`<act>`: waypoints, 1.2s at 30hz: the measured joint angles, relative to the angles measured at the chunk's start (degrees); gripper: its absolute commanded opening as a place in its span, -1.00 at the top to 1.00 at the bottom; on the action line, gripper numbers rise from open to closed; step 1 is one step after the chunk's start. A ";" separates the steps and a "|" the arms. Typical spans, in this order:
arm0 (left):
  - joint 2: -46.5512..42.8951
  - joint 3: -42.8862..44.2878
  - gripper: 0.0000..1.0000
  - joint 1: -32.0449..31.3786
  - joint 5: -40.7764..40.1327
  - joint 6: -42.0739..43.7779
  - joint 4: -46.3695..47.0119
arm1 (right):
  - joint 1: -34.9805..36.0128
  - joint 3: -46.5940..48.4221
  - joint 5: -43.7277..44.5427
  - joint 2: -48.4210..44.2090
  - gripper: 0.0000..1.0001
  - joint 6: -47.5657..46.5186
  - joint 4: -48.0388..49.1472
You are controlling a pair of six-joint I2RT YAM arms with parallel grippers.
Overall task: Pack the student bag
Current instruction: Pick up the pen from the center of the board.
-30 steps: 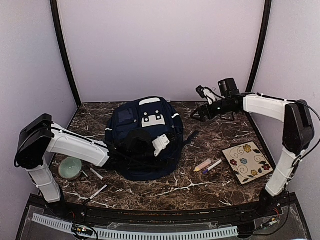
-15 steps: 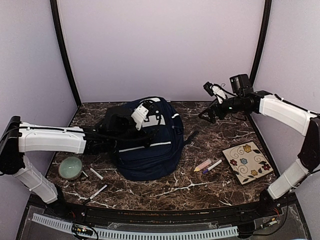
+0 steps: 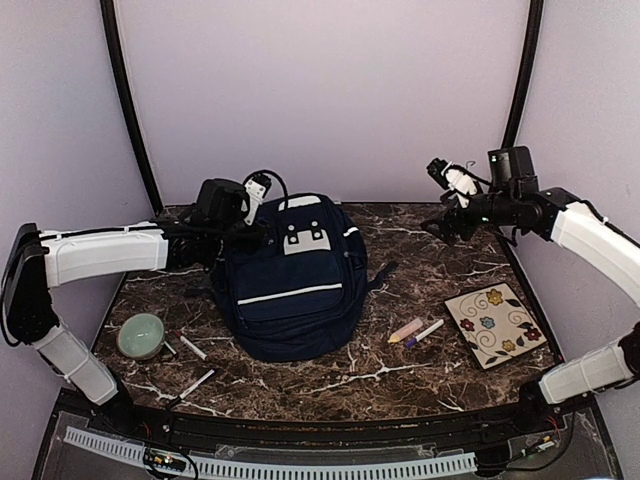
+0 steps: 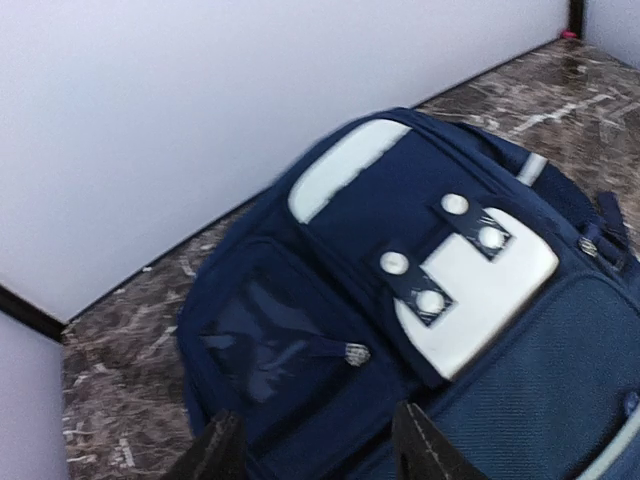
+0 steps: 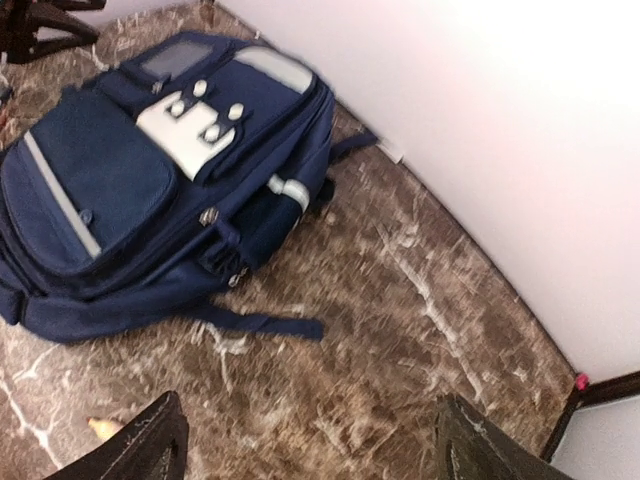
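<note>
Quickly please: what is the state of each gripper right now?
Left gripper: open, holding nothing.
Right gripper: open, holding nothing.

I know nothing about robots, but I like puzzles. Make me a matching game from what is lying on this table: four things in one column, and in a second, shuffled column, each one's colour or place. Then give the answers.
Things
1. student bag
2. bowl
3. tile
4. pink stick

Colour or place
a. pale green, on the near left
b. flower-patterned, on the near right
c. navy blue, lying in the middle
d. between the bag and the tile

Right pairs: 1-c, 2-a, 3-b, 4-d.
</note>
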 measured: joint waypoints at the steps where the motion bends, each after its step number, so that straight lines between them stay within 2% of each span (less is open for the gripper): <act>1: 0.09 -0.44 -0.15 -0.04 1.92 0.94 -0.35 | 0.00 -0.96 -0.52 0.33 -0.58 -1.53 -0.44; 2: 0.13 -0.90 -0.26 -0.22 4.59 2.10 -0.92 | -0.02 -2.21 -1.27 0.70 -0.49 -3.34 -1.38; 4: 0.04 -1.79 -0.27 -0.44 10.56 3.63 -1.57 | 0.24 -3.91 -2.56 1.42 -0.30 -7.43 -4.33; 6: -0.17 -2.97 -0.27 -0.81 16.00 4.37 -1.66 | 1.46 -4.15 -3.37 3.13 -0.21 -12.20 -8.85; 9: -0.24 -3.85 -0.24 -1.60 20.11 5.35 -2.43 | 4.50 -4.33 -2.58 6.12 -0.16 -17.33 -12.55; 20: -0.24 -3.80 -0.23 -4.00 23.26 6.91 -3.34 | 13.09 -7.34 4.74 17.35 -0.01 -28.68 -15.50; 28: -0.24 -3.80 -0.24 -6.16 22.47 7.91 -3.91 | 16.17 -5.62 8.24 24.68 0.09 -31.65 -15.87; 36: -0.22 -3.80 -0.23 -6.43 21.49 8.20 -4.39 | 16.83 -4.81 10.93 27.67 0.14 -32.98 -15.69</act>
